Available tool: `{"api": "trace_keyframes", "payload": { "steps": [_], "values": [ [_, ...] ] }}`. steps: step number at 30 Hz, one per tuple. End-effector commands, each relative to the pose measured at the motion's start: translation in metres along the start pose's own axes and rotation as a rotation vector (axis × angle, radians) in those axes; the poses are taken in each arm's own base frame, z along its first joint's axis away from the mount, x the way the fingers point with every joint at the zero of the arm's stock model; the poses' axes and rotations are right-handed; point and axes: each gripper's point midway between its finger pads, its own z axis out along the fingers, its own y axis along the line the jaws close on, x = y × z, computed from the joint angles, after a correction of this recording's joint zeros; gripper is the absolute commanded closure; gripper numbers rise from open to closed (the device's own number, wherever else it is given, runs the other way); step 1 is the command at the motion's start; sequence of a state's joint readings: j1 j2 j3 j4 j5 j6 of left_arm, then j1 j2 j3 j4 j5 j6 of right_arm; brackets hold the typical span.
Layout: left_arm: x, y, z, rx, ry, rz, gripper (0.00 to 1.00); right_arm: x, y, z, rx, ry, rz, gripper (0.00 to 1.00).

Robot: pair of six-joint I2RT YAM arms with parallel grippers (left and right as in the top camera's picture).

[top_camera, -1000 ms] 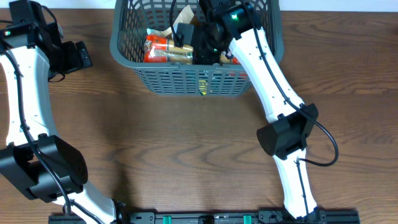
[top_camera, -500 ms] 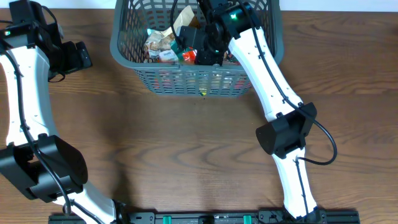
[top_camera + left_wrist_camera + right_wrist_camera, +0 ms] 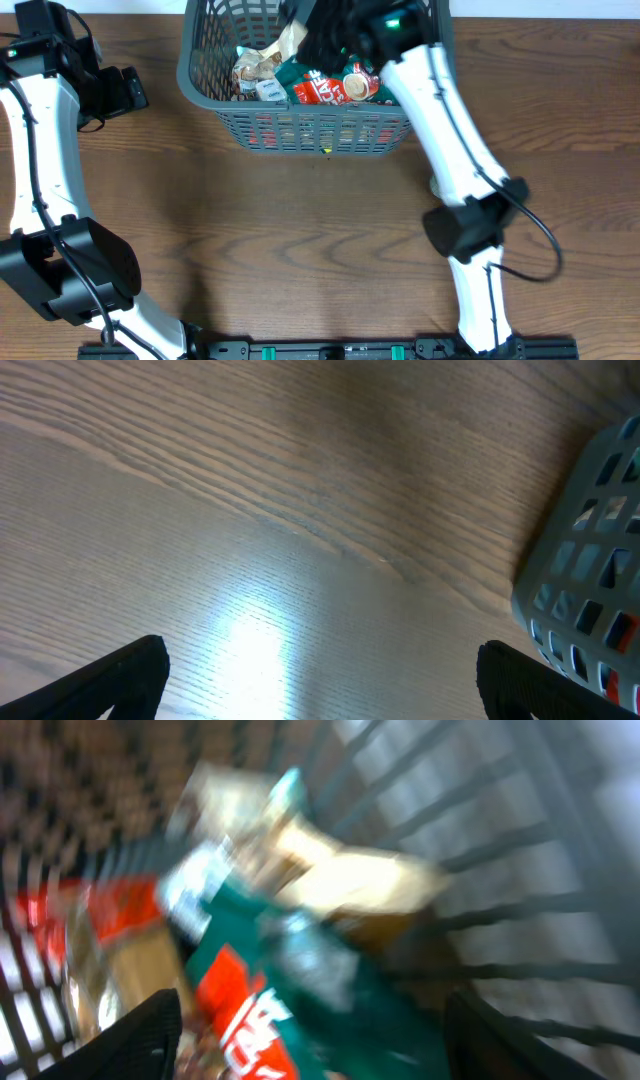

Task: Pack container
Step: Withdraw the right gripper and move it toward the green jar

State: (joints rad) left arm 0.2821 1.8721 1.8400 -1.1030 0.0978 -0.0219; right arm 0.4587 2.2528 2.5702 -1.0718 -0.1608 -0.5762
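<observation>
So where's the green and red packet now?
Overhead view: the green and red packet lies inside the dark gray plastic mesh basket, by its near wall, right of crumpled beige wrappers.

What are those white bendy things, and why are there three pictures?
They are robot arms, a left arm and a right arm, at a wooden table. Each ends in a gripper, like two fingers. One picture looks down from above. The other two come from small cameras on the wrists. On the table stands a gray basket with snack packets inside. The left gripper is open over the wood and holds nothing. The right gripper is open above the packets. Its picture is blurry, but nothing seems to sit between its fingers.
</observation>
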Motion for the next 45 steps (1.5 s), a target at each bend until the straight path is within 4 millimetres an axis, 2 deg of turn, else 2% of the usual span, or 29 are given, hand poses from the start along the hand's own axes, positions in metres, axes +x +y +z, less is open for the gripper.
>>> {"api": "trace_keyframes", "payload": {
  "steps": [1,3,5,6,9,11,14,17,22,26,30,34,45],
  "values": [
    [0.002,0.001,0.0,-0.001,0.006,0.012,0.01,-0.019,-0.06,-0.097,0.192,-0.134,0.312,0.25],
    [0.002,0.001,0.0,-0.001,0.006,0.012,0.01,0.002,-0.09,-0.13,0.293,-0.128,0.506,0.2],
    [0.002,0.001,0.0,-0.001,0.006,0.012,0.02,0.033,-0.113,-0.162,0.366,-0.105,0.695,0.01],
    [0.002,0.001,0.0,-0.001,0.006,0.012,0.01,0.046,-0.119,-0.173,0.385,-0.095,0.768,0.01],
    [0.002,0.001,0.0,-0.001,0.006,0.012,0.01,0.102,-0.134,-0.212,0.457,-0.031,1.051,0.01],
    [0.002,0.001,0.0,-0.001,0.006,0.012,0.01,0.138,-0.135,-0.231,0.498,0.035,1.184,0.01],
    [0.002,0.001,0.0,-0.001,0.006,0.012,0.01,0.19,-0.125,-0.25,0.532,0.178,1.344,0.01],
    [0.001,0.001,0.0,-0.001,0.006,0.012,0.01,0.223,-0.107,-0.262,0.531,0.314,1.422,0.01],
    [0.002,0.001,0.0,-0.001,0.007,0.012,0.01,0.226,-0.09,-0.252,0.452,0.366,1.398,0.01],
    [0.002,0.001,0.0,-0.002,0.01,0.012,0.01,0.237,-0.056,-0.241,0.388,0.479,1.4,0.01],
    [0.002,0.001,0.0,-0.002,0.01,0.011,0.01,0.261,-0.016,-0.227,0.343,0.64,1.409,0.01],
    [0.002,0.001,0.0,-0.002,0.01,0.012,0.01,0.289,0.007,-0.218,0.38,0.769,1.397,0.01],
    [0.002,0.001,0.0,-0.002,0.01,0.012,0.01,0.325,0.037,-0.133,0.332,0.78,1.324,0.01]
  ]
}}
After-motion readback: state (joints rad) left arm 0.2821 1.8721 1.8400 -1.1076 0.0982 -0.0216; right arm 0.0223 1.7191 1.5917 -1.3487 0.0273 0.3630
